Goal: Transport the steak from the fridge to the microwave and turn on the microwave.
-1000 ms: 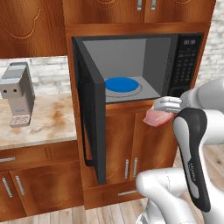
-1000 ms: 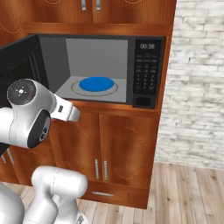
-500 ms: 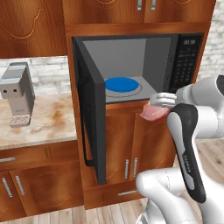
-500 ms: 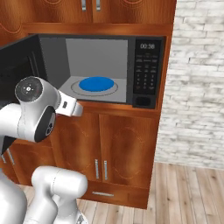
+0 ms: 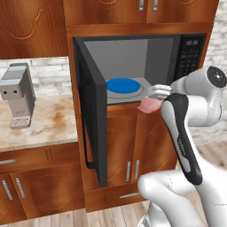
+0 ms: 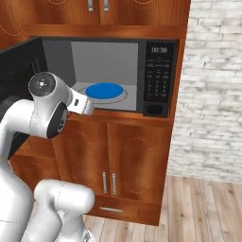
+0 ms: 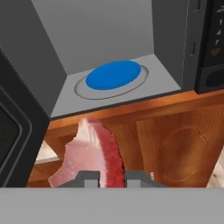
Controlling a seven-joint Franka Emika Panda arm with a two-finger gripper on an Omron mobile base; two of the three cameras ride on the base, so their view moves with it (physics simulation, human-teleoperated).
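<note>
Jaws clamped tight on the steak [image 7: 89, 159], meat pinched between the two fingertips [image 7: 87, 178] and standing on edge, sticking forward out of the gripper [image 7: 113, 179]. In the hand view the red face is toward the right, the pale pink edge to the left.

Steak is in the air just outside the microwave [image 5: 133, 66], in front of and slightly below the cavity's front lip, over the wood cabinet doors [image 7: 175, 144]. Not inside the cavity yet. In the left base view the steak [image 5: 150, 105] sits at the lower right corner of the opening, just beside the arm's dark forearm.

Microwave door [image 5: 91, 119] is swung wide open to the left. Blue plate [image 7: 113, 74] lies on the turntable in the middle of the grey cavity floor, well apart from the steak. Keypad [image 6: 157, 80] and display are on the right of the cavity.

Grey coffee machine [image 5: 17, 95] stands on the desk [image 5: 48, 124] to the left of the microwave cabinet. From the right base view the wrist hides the steak.
</note>
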